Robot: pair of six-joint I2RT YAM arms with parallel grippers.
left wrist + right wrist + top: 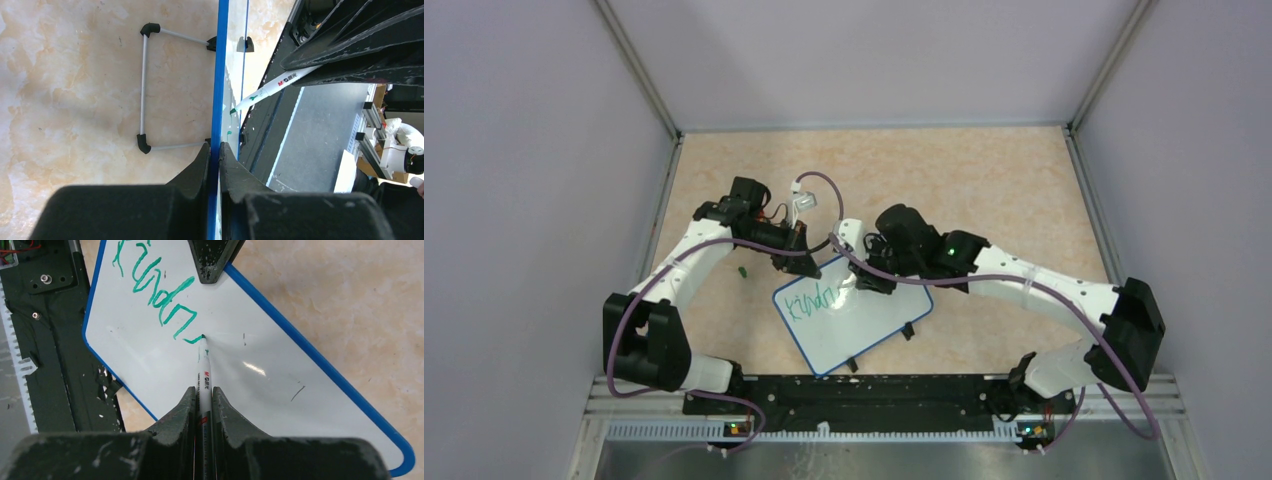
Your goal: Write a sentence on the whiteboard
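- Step in hand: I judge that I am partway through the writing, early in the first line. The sentence (pixel 159 295) so far reads roughly "kindn" in green, so most of it is not yet written.
- The whiteboard (pixel 879 318) sits close to the near edge of the worktop (pixel 984 190), a little left of the middle. It is skewed, so its long sides run diagonally to the worktop's edges. I cannot tell whether it lies flat or is propped on the wire stand (pixel 144 90) that shows behind it in the left wrist view.
- The right gripper (pixel 203 392) is closed narrowly around a white pen (pixel 205 372), with a finger against each side of the barrel. The green tip touches the board right at the end of the last stroke.
- The left gripper (pixel 214 149) is clamped on the board's blue rim at the long edge farther from me, one finger on each face, steadying it.
- Next move, as I judge it: carry the tip along the line to form the next letter, with light, even pressure. The left grip must hold firm so the board does not slide.
- A small green object (pixel 741 270) lies on the worktop towards the left edge, apart from the board. It may be the pen's cap, but it is too small to be sure.
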